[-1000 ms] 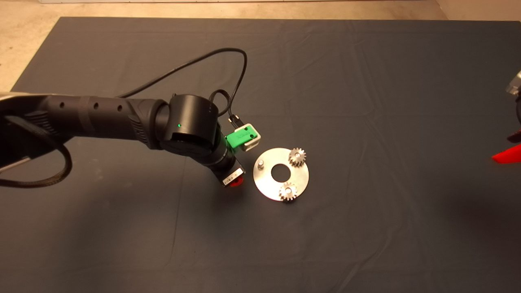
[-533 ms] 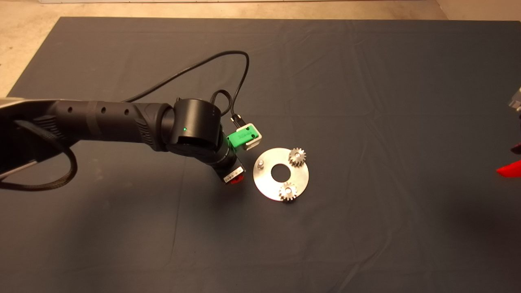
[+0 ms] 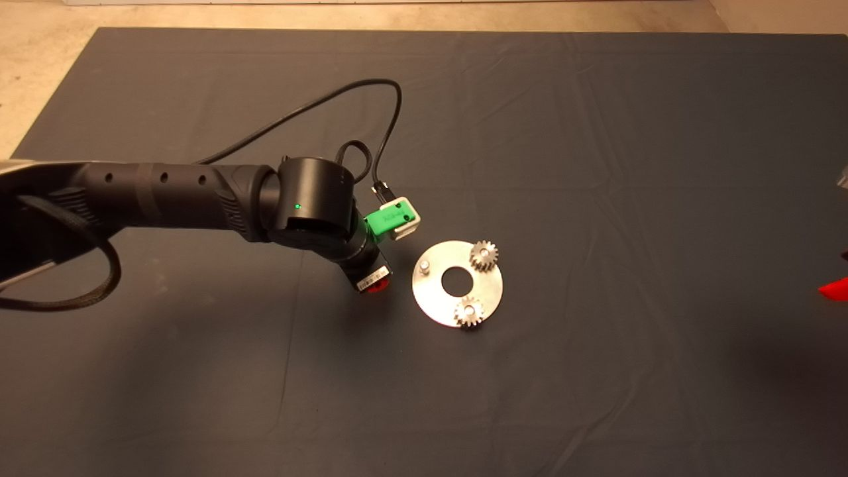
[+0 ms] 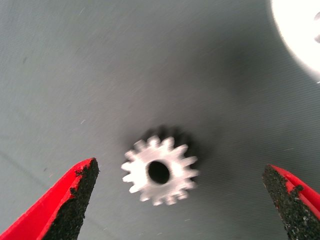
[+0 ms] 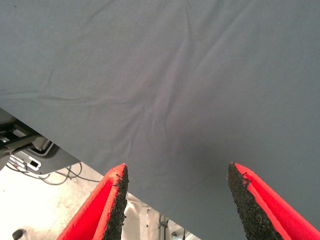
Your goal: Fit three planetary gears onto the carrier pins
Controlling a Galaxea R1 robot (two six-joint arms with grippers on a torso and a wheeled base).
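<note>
A shiny round disc (image 3: 442, 305) lies mid-mat with its carrier pins. Two planetary gears (image 3: 484, 254) (image 3: 469, 311) sit on pins, and the pin (image 3: 424, 267) nearest the left arm is bare. My left gripper (image 3: 373, 285) hovers just left of the disc, pointing down. In the left wrist view a third gear (image 4: 160, 171) lies flat on the mat between the open left gripper's (image 4: 179, 171) fingers (image 4: 75, 197), untouched; the disc's edge (image 4: 300, 30) shows beyond it. My right gripper (image 3: 833, 289) waits at the right edge, open (image 5: 177, 171) over bare mat.
A black cable (image 3: 311, 109) loops from the left wrist over the mat behind the arm. Beige floor (image 3: 40, 59) borders the mat's far and left sides. The right wrist view shows the mat's edge with floor and cables (image 5: 35, 160) beyond.
The left wrist has shifted slightly left and away from the disc. The right gripper has slid farther off toward the right edge. Disc and mounted gears are unmoved.
</note>
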